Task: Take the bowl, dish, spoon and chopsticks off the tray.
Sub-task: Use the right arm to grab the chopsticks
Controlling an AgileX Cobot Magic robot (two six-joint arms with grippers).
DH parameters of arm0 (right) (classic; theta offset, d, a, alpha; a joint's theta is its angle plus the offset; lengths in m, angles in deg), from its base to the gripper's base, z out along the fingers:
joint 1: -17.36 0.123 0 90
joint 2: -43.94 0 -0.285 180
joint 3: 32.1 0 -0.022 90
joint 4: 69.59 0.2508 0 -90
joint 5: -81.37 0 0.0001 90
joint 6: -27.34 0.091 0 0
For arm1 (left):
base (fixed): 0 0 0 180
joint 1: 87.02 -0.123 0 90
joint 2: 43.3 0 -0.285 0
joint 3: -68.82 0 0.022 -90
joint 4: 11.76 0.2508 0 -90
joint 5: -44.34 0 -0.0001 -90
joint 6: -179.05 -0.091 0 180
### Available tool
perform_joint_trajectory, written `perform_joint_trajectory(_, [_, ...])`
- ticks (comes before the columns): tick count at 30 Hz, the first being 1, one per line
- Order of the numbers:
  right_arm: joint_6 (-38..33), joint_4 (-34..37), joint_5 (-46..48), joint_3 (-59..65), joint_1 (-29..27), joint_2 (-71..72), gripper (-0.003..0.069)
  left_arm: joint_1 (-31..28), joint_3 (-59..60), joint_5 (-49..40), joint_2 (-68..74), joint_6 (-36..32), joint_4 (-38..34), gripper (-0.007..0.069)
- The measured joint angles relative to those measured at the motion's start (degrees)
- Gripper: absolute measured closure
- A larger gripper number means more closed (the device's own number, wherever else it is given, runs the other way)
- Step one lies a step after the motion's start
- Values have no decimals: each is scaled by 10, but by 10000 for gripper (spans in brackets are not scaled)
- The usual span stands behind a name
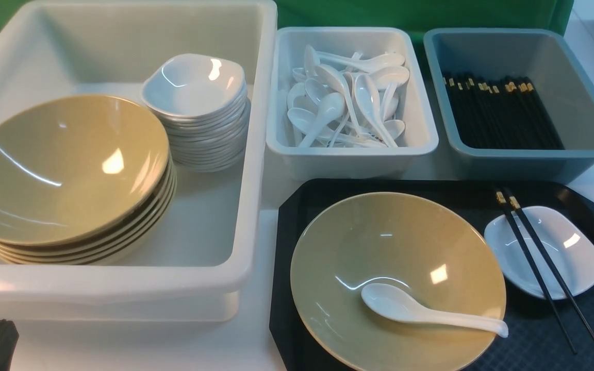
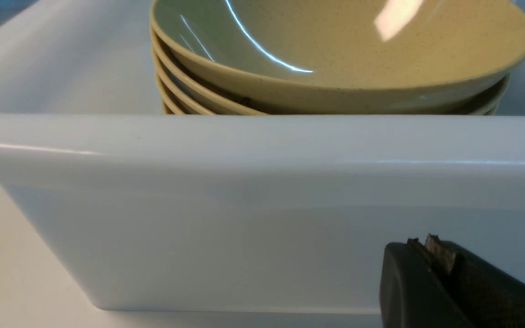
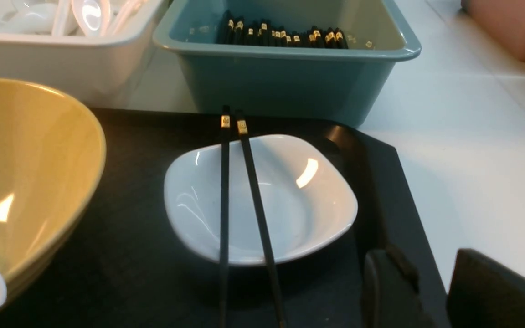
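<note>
Right gripper (image 3: 426,262) hangs at the near right rim of the black diamond-textured plastic tray (image 3: 130,150), jaws apart, nothing in them. Just ahead, inward, the thin black gold-banded chopsticks (image 3: 224,205) lie across the small white sauce dish (image 3: 299,200), running near to far. Left on the tray: the wide khaki bowl (image 1: 395,242), with the white soup spoon (image 1: 405,308) inside. Left gripper (image 2: 422,248), pinched closed, sits well off the tray's left. I'd say the right arm is nearer.

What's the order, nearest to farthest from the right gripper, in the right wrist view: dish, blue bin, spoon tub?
1. Dish, on the tray, just ahead of the right gripper.
2. Blue bin, behind the tray.
3. Spoon tub, farther still, on the bin's left as the robot faces.
</note>
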Motion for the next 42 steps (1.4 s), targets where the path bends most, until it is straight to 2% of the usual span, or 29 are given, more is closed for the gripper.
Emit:
perform_joint_trajectory(22, [2,0,0,0,0,0,421,0,0,2,0,4,5,636])
perform_joint_trajectory(24, [10,0,0,0,0,0,421,1,0,8,0,27,-23,636])
perform_joint_trajectory(25, [42,3,0,0,0,0,421,4,0,22,0,75,-92,636])
perform_joint_trajectory(26, [47,4,0,0,0,0,421,3,0,24,0,75,-92,636])
perform_joint_trajectory(27, [109,21,0,0,0,0,421,8,0,37,0,154,-207,636])
perform_joint_trajectory(29, [211,50,-1,0,0,0,421,12,0,43,0,236,-335,636])
perform_joint_trajectory(30, [310,86,-2,0,0,0,421,12,0,47,0,291,-423,636])
perform_joint_trajectory(31, [324,90,-2,0,0,0,421,12,0,47,0,297,-435,636])
perform_joint_trajectory(33, [461,124,-2,0,0,0,421,12,0,52,0,342,-524,636])
perform_joint_trajectory(34, [514,131,-2,0,0,0,421,12,0,54,0,351,-546,636])
perform_joint_trajectory(36, [578,140,-2,0,0,0,421,12,0,60,0,359,-577,636])
perform_joint_trajectory(39, [574,142,-2,0,0,0,421,12,0,63,0,355,-583,636])
perform_joint_trajectory(42, [539,142,-2,0,0,0,421,12,0,63,0,347,-588,636])
